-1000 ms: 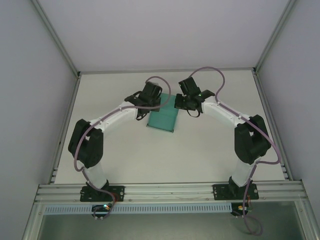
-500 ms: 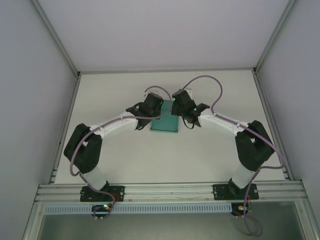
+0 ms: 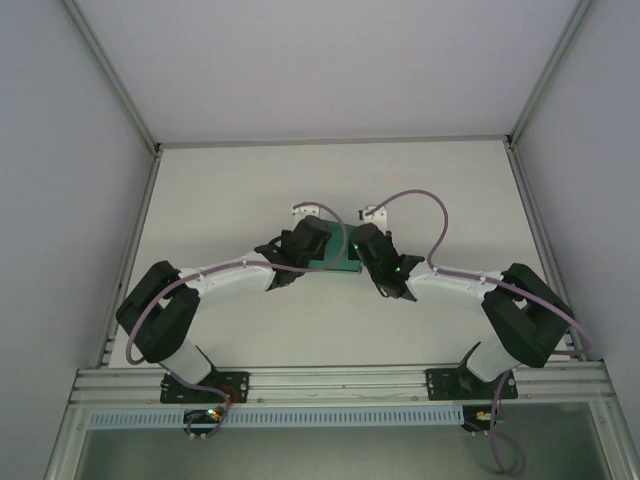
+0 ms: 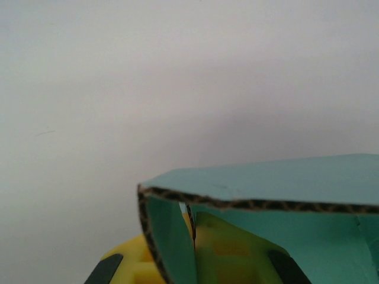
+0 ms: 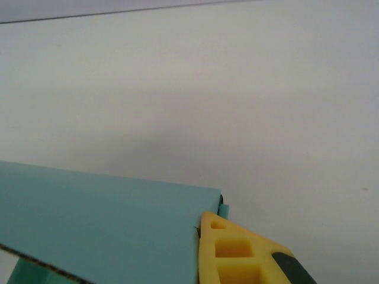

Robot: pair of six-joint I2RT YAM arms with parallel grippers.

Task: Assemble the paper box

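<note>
1. Left arm (image 3: 235, 275) – white links with black joints, reaching in toward the left side of the paper box (image 4: 284, 177).

2. Left end effector (image 3: 312, 246) – at the box's left side, touching it. It is clamped on an upright wall of the card. In the left wrist view one yellow finger (image 4: 133, 269) lies outside that wall and the other inside, with the wall pinched between them.

3. Paper box – teal-green card, partly folded (a flat upper panel over the gripped wall, its corrugated cut edge showing). It sits between the two end effectors, over the middle of the white worktop (image 3: 250, 190). Whether it rests there or hangs clear cannot be told.

4. Right end effector (image 3: 362, 246) – at the box's right side, touching it, with its jaws drawn together. One yellow finger (image 5: 237, 254) sits hard against the edge of a teal panel. Its mate is hidden behind that panel, so whether card is pinched cannot be told.

5. Right arm (image 3: 450, 285) – same build, reaching in from the box's right.
</note>
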